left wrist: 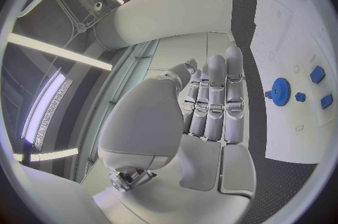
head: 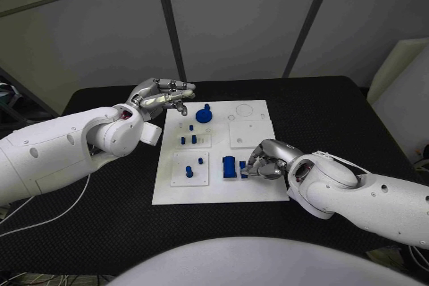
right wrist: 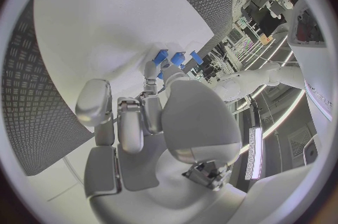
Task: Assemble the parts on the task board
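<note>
While the right hand (head: 266, 162) pinches a small blue part (head: 243, 169) beside the upright blue block (head: 229, 167) on the white task board (head: 255, 192), apparently to seat it, the left hand (head: 163, 95) hovers off the far-left corner, fingers nearly straight and holding nothing, leaving one blue gear (head: 204, 115) and five small pegs standing.

My arms are glossy white, rounded shells with red showing at the wrists, each ending in a silver, segmented robot hand (head: 163, 95).
</note>
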You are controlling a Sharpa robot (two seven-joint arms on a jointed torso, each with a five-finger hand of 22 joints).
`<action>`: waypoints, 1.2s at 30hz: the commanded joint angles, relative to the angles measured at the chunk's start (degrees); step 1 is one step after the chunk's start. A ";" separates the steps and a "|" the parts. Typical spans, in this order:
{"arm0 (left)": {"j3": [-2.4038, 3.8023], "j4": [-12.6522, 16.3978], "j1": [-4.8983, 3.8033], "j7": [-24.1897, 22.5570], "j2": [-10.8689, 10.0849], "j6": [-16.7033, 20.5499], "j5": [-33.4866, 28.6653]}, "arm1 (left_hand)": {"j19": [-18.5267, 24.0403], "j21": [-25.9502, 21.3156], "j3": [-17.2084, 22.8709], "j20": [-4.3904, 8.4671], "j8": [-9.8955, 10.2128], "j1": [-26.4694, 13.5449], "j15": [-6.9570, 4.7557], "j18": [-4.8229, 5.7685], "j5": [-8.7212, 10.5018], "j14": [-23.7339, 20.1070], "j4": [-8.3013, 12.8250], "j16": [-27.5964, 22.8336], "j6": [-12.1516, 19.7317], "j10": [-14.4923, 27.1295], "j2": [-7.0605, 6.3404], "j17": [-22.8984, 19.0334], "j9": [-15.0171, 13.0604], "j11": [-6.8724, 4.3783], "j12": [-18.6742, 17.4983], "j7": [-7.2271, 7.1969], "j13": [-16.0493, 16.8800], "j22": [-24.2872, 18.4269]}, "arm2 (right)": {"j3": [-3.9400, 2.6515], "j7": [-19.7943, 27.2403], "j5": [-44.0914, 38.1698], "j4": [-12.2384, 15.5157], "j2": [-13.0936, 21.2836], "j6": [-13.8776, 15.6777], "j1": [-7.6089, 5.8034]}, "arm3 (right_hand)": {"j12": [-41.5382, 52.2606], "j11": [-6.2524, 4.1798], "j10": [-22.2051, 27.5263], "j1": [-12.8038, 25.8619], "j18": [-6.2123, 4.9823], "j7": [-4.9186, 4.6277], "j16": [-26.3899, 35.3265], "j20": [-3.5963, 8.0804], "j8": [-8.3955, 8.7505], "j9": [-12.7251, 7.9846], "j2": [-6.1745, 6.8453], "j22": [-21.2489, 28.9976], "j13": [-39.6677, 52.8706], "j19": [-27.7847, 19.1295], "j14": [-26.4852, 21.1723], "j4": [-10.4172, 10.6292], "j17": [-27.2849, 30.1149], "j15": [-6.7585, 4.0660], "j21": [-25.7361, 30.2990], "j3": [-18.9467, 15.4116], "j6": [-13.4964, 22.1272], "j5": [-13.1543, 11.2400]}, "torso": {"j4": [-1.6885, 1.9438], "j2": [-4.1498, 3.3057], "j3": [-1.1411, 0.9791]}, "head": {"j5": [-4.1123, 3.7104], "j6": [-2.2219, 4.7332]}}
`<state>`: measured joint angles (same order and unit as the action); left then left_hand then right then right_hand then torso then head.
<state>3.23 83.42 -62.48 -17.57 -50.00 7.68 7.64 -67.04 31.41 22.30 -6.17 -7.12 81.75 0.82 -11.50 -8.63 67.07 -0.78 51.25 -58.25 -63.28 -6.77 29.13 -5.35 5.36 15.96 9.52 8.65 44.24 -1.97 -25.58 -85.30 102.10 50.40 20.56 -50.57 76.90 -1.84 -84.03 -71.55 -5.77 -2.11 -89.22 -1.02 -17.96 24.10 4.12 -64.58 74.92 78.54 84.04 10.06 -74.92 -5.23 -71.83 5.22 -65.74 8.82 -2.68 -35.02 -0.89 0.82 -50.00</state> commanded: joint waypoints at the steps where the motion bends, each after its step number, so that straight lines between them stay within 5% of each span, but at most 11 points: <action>1: 0.04 0.10 -0.07 -0.09 0.01 -0.68 0.11 | 0.34 -0.24 0.05 0.00 -0.20 0.46 -0.01 1.07 0.00 -0.57 0.40 0.21 -0.17 0.42 0.21 -0.08 0.07 0.09 0.25 0.07 0.09 0.09 | -0.01 -0.09 -0.64 -0.21 -0.18 -0.01 -0.07 | 0.02 -0.39 -0.84 -0.40 0.61 0.40 -0.14 0.00 -0.23 0.08 -0.27 0.00 6.62 0.10 5.70 -0.10 -13.86 -0.28 -0.34 -0.26 0.02 0.26 | -0.08 0.08 0.03 | 0.05 0.00; 13: 0.04 0.08 -0.07 -0.14 0.11 -0.67 0.11 | 0.44 -0.20 0.11 -0.01 -0.21 0.44 0.01 1.09 0.01 -0.66 0.48 0.23 -0.17 0.48 0.30 -0.14 0.11 0.12 0.27 0.10 0.08 0.20 | -0.02 -0.03 -0.95 -1.08 -0.78 -1.98 -0.07 | -0.26 -0.45 -0.68 -3.88 0.57 0.46 -0.04 0.09 -0.46 0.21 -0.22 0.23 6.54 -0.07 5.66 -2.44 -13.69 -0.35 -0.06 -0.88 0.35 -2.62 | -0.10 0.13 0.02 | 0.01 0.00; 20: 0.04 0.01 -0.06 -0.41 0.13 -0.49 0.11 | 0.45 -0.19 0.10 -0.01 -0.22 0.43 0.02 1.09 0.01 -0.66 0.48 0.24 -0.17 0.49 0.30 -0.14 0.12 0.12 0.28 0.10 0.08 0.22 | -0.02 4.57 0.90 0.15 0.26 3.71 -0.07 | -1.35 -0.30 -0.19 -3.71 0.45 0.23 0.28 0.05 -0.30 0.11 -0.41 0.88 5.88 -0.40 5.53 -2.25 -13.10 -0.26 0.46 -1.41 0.70 -1.18 | -0.17 0.36 0.02 | -0.04 0.00; 27: 0.04 -0.49 -0.01 -0.76 0.31 -0.26 0.11 | 0.49 -0.19 0.04 -0.03 -0.21 0.30 0.04 1.11 0.04 -0.68 0.45 0.26 -0.16 0.50 0.26 -0.16 0.13 0.14 0.29 0.11 0.08 0.25 | -0.39 15.67 9.65 1.38 2.73 9.64 -0.23 | -4.19 0.24 1.16 -3.60 0.01 -0.49 1.27 -0.19 0.73 -0.40 -0.65 3.25 4.15 -1.63 5.12 -1.90 -11.31 0.11 2.30 -2.02 2.36 0.10 | -0.32 0.96 0.16 | -0.36 0.06; 31: 0.04 -1.35 0.10 -1.24 0.63 -0.09 0.11 | 0.64 -0.25 -0.24 -0.13 -0.18 -0.33 0.15 1.16 0.10 -0.79 0.13 0.26 -0.06 0.61 0.14 -0.21 0.19 0.20 0.28 0.12 0.06 0.29 | -1.66 25.35 23.01 -1.08 2.94 9.87 -0.78 | -11.96 1.84 5.18 -4.94 -1.75 -2.35 5.32 -1.21 3.34 -1.67 -1.15 13.09 -0.67 -6.95 3.45 -2.32 -4.84 1.39 10.24 -2.15 5.57 1.02 | -0.51 1.61 0.32 | -0.53 0.71; 34: 0.04 -2.49 0.30 -1.76 0.99 0.14 0.09 | 2.62 -1.58 -0.79 -0.48 -0.08 -1.43 0.61 1.25 0.04 -3.31 -0.47 -1.32 0.23 1.02 -0.20 -1.04 0.35 0.28 0.18 0.19 -0.03 -0.20 | -2.11 30.57 32.98 -5.36 2.02 8.46 -2.13 | -29.91 3.17 14.64 -5.60 -4.11 -3.85 13.55 -2.36 5.55 -2.72 -1.29 27.27 -12.15 -14.99 -0.04 -2.42 6.23 2.57 22.50 -2.50 8.07 1.47 | -0.58 2.47 0.46 | -0.61 1.14; 36: 0.04 -3.31 0.46 -2.11 1.22 0.32 0.02 | 4.96 -3.33 -1.47 -0.95 -0.01 -2.40 1.23 1.41 0.09 -5.93 -1.10 -3.29 0.48 1.63 -0.61 -2.14 0.46 0.58 -0.11 0.39 -0.21 -1.02 | -2.24 33.05 38.38 -8.14 1.21 7.78 -2.79 | -40.64 3.67 20.13 -6.29 -4.56 -4.37 20.55 -3.04 6.18 -3.08 -1.47 30.72 -19.70 -17.53 -3.00 -2.44 14.30 3.15 26.67 -2.68 8.28 1.82 | -0.69 3.03 0.56 | -0.55 1.64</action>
<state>3.22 80.49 -61.98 -18.00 -48.87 7.77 7.65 -62.49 28.39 21.14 -7.03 -7.12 79.64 1.92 -11.44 -8.63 61.65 -1.93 48.32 -57.92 -62.02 -7.31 27.18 -4.91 5.99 15.96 9.85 8.53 43.37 -4.18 -2.26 -61.87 94.83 51.91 27.74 -53.10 39.62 1.69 -65.63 -77.38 -9.83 -6.27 -70.65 -3.89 -11.98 21.15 2.67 -35.05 57.53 61.84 81.73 7.61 -62.74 -2.19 -46.48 2.77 -57.56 10.48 -3.19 -33.01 -0.51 0.23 -48.83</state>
